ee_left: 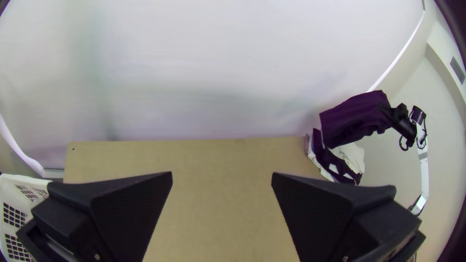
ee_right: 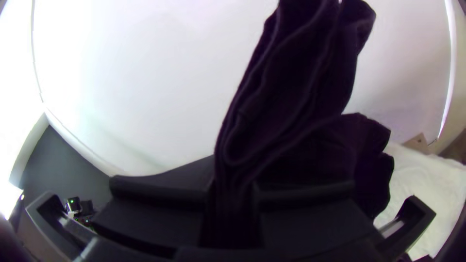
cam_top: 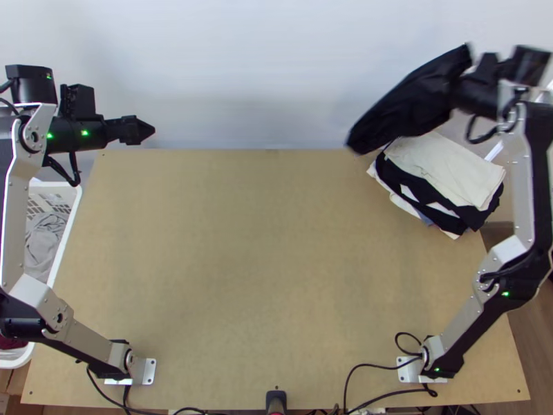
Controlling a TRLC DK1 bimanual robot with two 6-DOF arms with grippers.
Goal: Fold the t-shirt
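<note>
The right gripper is clamped on the black t-shirt, which juts from it in loose folds. Below them lies a stack of clothes. Well apart, the left gripper has parted fingers.

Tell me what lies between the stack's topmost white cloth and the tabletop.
More folded cloth: in the top view, black cloth and white layers lie between the topmost white cloth and the tabletop.

Have wooden table, mostly right of left gripper. Carries folded cloth stack near right gripper, arm bases well apart from both.
</note>
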